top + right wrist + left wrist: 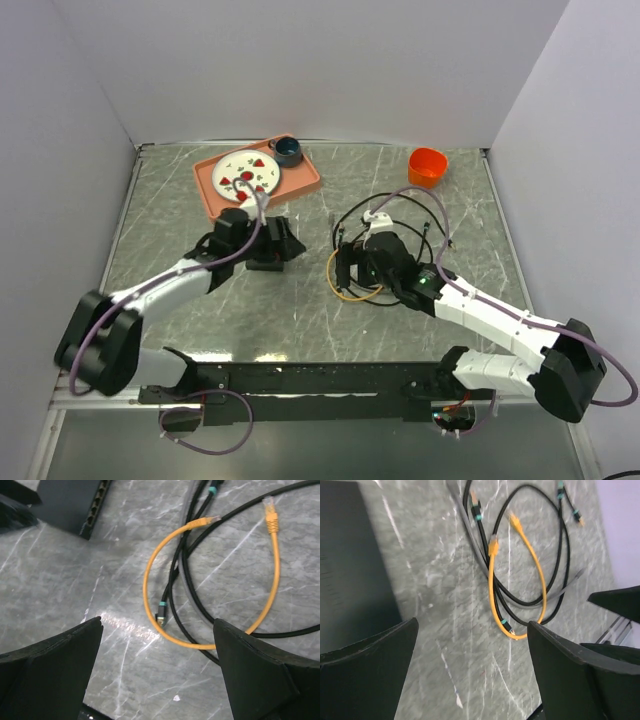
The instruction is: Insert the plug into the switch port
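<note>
The black switch (pixel 266 263) lies on the marble table, under and beside my left gripper (pixel 288 243). It fills the left edge of the left wrist view (pixel 350 565). In the right wrist view (pixel 75 502) its row of sockets faces the cables. A yellow cable (pixel 150 595) with clear plugs (pixel 270 511) lies looped with black cables whose plugs have teal boots (pixel 161 612). They also show in the left wrist view (pixel 492 595). My left gripper (pixel 472 625) is open and empty. My right gripper (pixel 158 621) is open and empty, hovering over the cable pile (pixel 352 290).
An orange tray (pixel 305 188) with a patterned plate (pixel 247 174) and a dark cup (pixel 287 151) stands at the back. An orange cup (pixel 427 166) stands at the back right. White walls close in the table on three sides.
</note>
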Robot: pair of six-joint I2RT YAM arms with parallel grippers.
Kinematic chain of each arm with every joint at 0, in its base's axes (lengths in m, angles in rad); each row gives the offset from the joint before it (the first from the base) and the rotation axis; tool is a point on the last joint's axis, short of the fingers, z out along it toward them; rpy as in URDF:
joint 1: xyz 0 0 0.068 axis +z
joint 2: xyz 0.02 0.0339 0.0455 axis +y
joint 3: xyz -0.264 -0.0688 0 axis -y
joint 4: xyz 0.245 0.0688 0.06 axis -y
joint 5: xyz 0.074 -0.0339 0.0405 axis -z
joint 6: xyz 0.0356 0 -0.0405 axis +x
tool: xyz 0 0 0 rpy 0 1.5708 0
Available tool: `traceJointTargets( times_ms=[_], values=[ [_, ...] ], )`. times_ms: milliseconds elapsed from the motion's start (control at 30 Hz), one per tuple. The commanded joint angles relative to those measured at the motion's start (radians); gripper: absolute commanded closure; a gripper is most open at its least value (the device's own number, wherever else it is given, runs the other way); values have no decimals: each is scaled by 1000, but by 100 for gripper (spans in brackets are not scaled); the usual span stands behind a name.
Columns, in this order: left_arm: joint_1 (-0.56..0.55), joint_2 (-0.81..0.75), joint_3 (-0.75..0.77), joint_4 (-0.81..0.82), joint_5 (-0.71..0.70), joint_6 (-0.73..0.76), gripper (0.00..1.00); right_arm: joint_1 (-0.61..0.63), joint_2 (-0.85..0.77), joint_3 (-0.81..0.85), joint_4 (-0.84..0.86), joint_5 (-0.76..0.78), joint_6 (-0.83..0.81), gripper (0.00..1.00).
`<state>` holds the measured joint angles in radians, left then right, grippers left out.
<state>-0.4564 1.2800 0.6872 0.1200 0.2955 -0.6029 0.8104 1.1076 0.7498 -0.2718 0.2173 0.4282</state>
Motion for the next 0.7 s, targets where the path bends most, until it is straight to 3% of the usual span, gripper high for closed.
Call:
traceJointTargets(
  times_ms=[0,167,267,433,500,533,600,633,667],
  values=[
    [-74,160,98,110,-27,8,3,-74,-6,36,11,-33,14,0],
    [-136,359,207,159,10,6,3,-255,-133,-75,86,-212,32,0],
    [-165,447,262,147,-9,9,1,-290,-180,-115,97,-269,29,0],
    [-180,524,287,193,48,-1,14,-298,-167,-122,88,-288,35,0],
    [-188,559,294,211,71,-8,23,-301,-161,-132,106,-315,47,0],
    [-191,568,295,219,91,-11,36,-303,-160,-135,112,-321,50,0],
    [-192,596,288,248,109,-21,52,-301,-155,-138,125,-338,60,0],
    [-192,601,285,257,120,-34,73,-303,-155,-139,128,-345,61,0],
    [-192,602,281,268,126,-38,85,-303,-155,-142,134,-348,61,0]
  ],
)
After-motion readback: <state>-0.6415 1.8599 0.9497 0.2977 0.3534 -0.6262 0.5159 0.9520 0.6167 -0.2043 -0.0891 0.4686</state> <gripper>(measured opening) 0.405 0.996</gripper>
